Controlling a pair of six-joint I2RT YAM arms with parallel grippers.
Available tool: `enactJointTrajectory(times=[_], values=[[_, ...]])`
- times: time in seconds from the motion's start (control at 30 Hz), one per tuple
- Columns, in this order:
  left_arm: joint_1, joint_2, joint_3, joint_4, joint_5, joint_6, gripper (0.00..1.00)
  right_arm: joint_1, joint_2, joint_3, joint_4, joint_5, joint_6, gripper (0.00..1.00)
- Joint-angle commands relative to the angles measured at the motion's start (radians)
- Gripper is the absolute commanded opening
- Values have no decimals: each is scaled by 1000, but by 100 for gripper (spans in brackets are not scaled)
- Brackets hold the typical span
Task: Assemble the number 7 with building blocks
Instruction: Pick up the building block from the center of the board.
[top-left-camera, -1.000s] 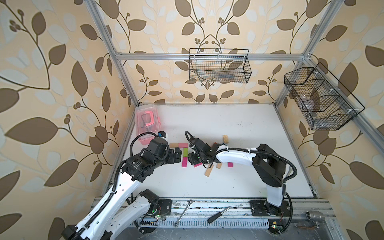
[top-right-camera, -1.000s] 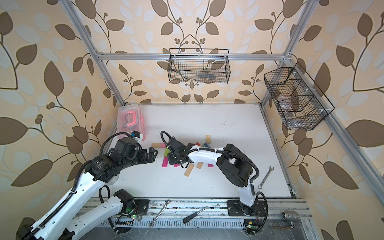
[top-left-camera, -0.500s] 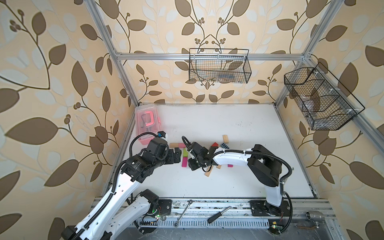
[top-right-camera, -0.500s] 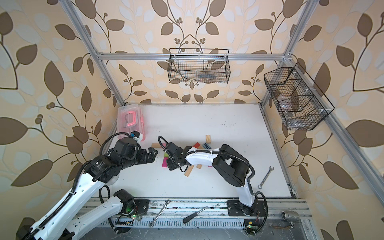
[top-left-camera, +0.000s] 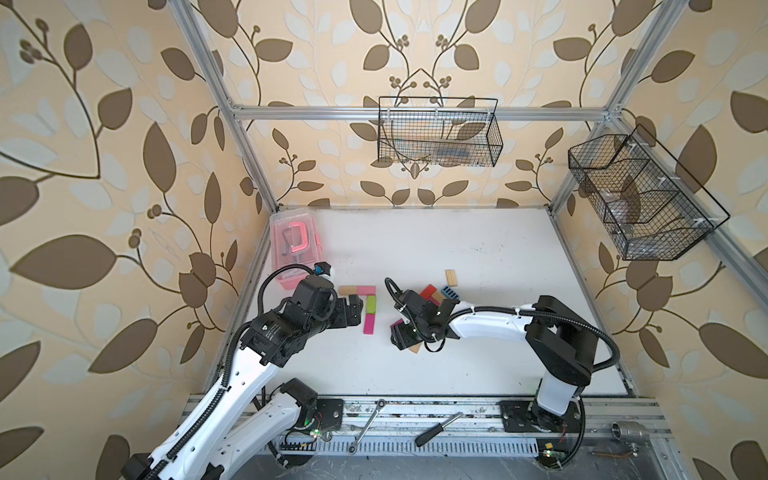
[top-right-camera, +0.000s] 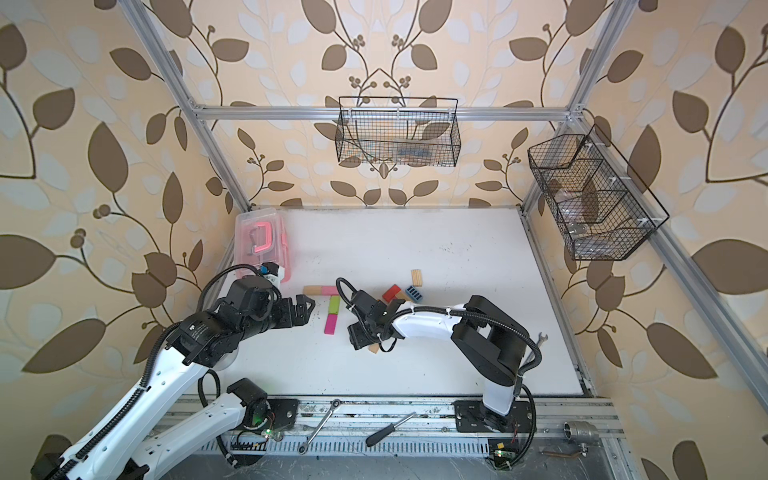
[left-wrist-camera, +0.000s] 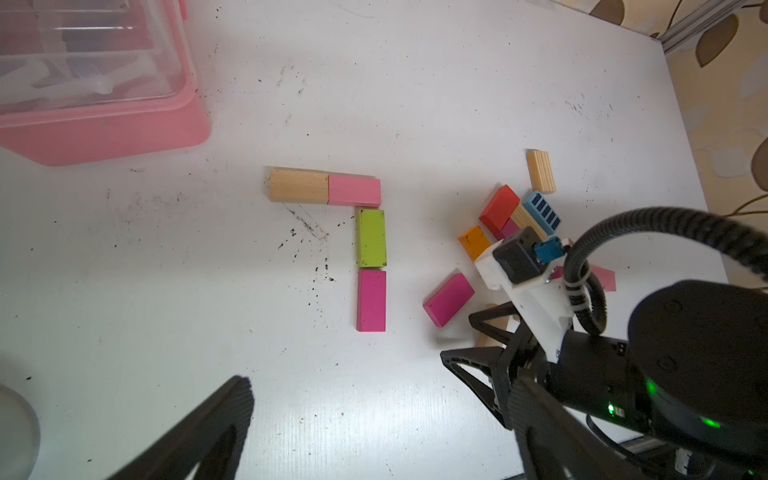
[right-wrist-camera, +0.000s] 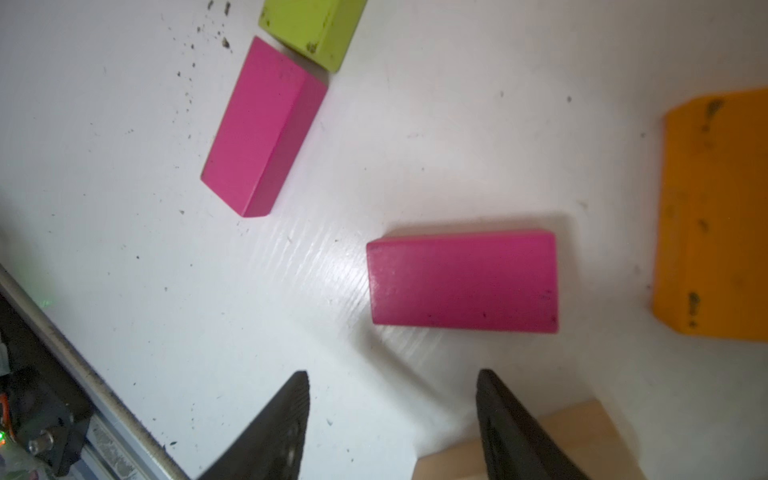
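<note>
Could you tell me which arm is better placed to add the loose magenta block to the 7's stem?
Right, probably: the right gripper is open with the loose magenta block just beyond its fingertips; the left gripper, also open, is across the stem.

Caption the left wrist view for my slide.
Wood block, pink block, lime block and magenta block form a 7; loose magenta block lies by the right gripper, fingers open.

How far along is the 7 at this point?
Done: a top bar of wood block and pink block, with a green block and magenta block forming the stem. In hand: nothing; the right gripper stands open by a loose magenta block. Left: probably lengthening the stem from the spare pile.
</note>
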Motion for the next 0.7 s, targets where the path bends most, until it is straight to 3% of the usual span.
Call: enactJointTrajectory(times=[0.0,0.37,0.67], values=[[11,-12,-12,6,-24,11,99,-25,40,25,38,-20,18,69],[12,-14,-9,3,-21,15,99,-32,155,155,65,42,84,72],[11,-25,-10,5,-21,16,99,22,183,207,-78,199,61,43]])
